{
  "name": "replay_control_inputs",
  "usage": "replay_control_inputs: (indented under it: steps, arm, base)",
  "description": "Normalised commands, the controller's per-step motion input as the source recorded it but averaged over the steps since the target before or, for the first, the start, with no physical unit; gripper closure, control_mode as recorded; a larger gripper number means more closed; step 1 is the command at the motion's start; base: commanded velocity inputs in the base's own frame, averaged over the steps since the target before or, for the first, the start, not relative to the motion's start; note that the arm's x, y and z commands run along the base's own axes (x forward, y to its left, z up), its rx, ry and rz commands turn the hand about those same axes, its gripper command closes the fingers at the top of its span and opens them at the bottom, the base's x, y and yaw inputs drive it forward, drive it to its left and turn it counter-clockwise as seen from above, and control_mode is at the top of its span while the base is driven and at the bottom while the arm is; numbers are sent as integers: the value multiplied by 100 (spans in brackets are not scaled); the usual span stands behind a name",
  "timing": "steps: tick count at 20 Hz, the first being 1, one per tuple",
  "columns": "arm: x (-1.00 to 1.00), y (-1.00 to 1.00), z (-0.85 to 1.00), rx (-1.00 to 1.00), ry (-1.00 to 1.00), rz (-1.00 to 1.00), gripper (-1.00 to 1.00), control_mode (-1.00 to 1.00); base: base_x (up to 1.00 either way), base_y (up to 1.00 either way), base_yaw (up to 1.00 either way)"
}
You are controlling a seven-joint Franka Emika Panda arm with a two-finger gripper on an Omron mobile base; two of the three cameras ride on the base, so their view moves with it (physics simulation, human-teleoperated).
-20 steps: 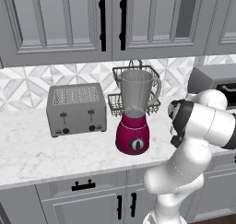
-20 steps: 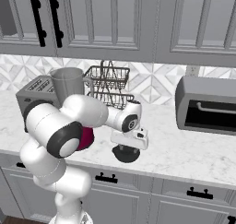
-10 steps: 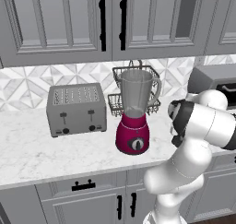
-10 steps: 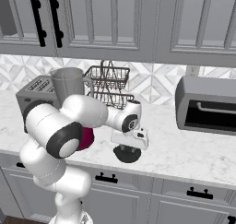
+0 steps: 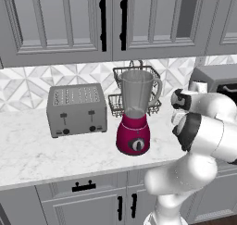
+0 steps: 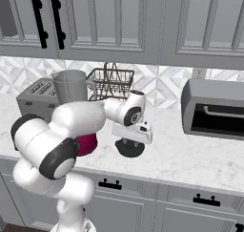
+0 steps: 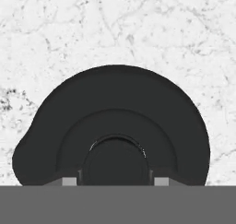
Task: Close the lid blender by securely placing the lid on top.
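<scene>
The lid (image 7: 115, 126) is held above the marble worktop (image 6: 190, 154), right of the open-topped blender (image 5: 134, 115). The pincer (image 6: 130, 142) is directly over it; its fingers are gripping the raised centre.

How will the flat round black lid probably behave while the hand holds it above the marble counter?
The flat round black lid looks rigid, so it should probably keep its shape. Its low, wide form above the white marble counter suggests it will not roll or tip. The raised centre seems to offer the hand a hold.
</scene>
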Motion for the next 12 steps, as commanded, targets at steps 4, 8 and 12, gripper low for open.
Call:
replay_control_inputs:
  steps: [4, 8, 12]
  arm:
    - [0, 0, 100, 0, -22, -1, 100, -100]
    - [0, 0, 100, 0, -26, 0, 100, -100]
    - [0, 4, 100, 0, -31, 0, 100, -100]
  base:
    - [0, 0, 0]
    - [0, 0, 0]
    - [0, 0, 0]
